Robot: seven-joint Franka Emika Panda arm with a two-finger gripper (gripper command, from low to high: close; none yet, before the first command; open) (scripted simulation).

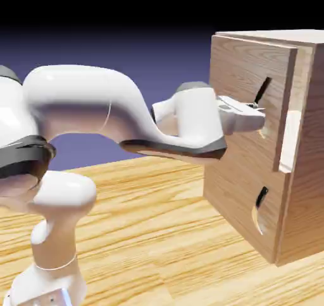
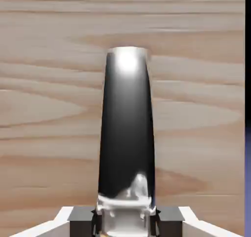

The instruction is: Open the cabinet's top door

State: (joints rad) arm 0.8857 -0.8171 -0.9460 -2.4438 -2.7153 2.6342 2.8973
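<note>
The cabinet (image 1: pixel 305 191) is a light-brown wood-grain box at the exterior view's right. Its top door (image 1: pixel 240 64) is the upper front panel, and its right edge stands a little proud of the cabinet's body. A curved dark handle (image 1: pixel 262 91) runs down this door. My gripper (image 1: pixel 258 112) reaches level from the left and meets the handle's middle. In the hand view the shiny dark handle (image 2: pixel 126 133) rises from between my finger tips (image 2: pixel 81 215), with the door's wood (image 2: pixel 49 108) filling the view behind it. My gripper (image 2: pixel 125 222) is shut on the handle.
Below the top door is a matching lower panel (image 1: pixel 231 194) with its own dark curved handle (image 1: pixel 261 200). The cabinet stands on a wood-grain table (image 1: pixel 158 235). My white arm (image 1: pixel 95 109) spans the view's left and middle.
</note>
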